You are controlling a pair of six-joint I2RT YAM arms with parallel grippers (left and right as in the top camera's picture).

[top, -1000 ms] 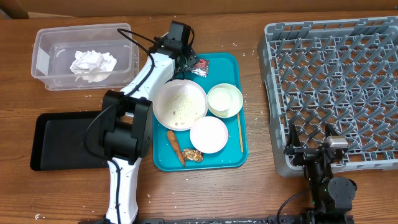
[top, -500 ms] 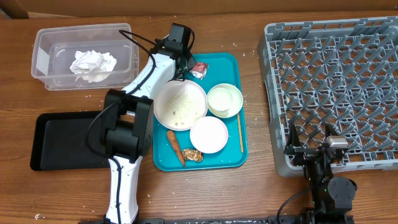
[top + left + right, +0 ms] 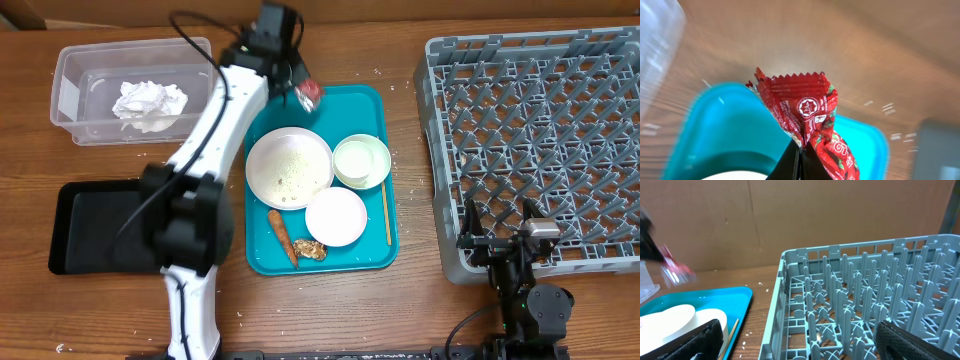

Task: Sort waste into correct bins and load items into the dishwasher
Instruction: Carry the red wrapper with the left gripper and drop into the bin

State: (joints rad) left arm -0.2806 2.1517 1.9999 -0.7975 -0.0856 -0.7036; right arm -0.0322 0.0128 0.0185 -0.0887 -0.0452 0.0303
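My left gripper (image 3: 303, 88) is shut on the red-and-silver wrapper (image 3: 309, 94) and holds it lifted over the far edge of the teal tray (image 3: 362, 108). In the left wrist view the wrapper (image 3: 807, 112) hangs pinched between the black fingertips. On the tray lie a white plate with rice grains (image 3: 289, 168), a pale green-white bowl (image 3: 361, 160), a pale pink bowl (image 3: 336, 216), an orange-brown sausage stick (image 3: 281, 236) and a brown lump (image 3: 309, 249). A crumpled napkin (image 3: 150, 103) lies in the clear tub (image 3: 70, 58). My right gripper (image 3: 500, 228) stands open by the grey dish rack (image 3: 540, 130).
The flat black tray (image 3: 100, 225) lies at the front left, beside the left arm's base. A thin wooden stick (image 3: 386, 213) lies along the teal tray's right side. The dish rack's far left corner (image 3: 790, 305) shows in the right wrist view.
The left gripper closed on the wrapper on the tray's far edge and lifted it; the arm rose and swung slightly back. The right arm has not moved.
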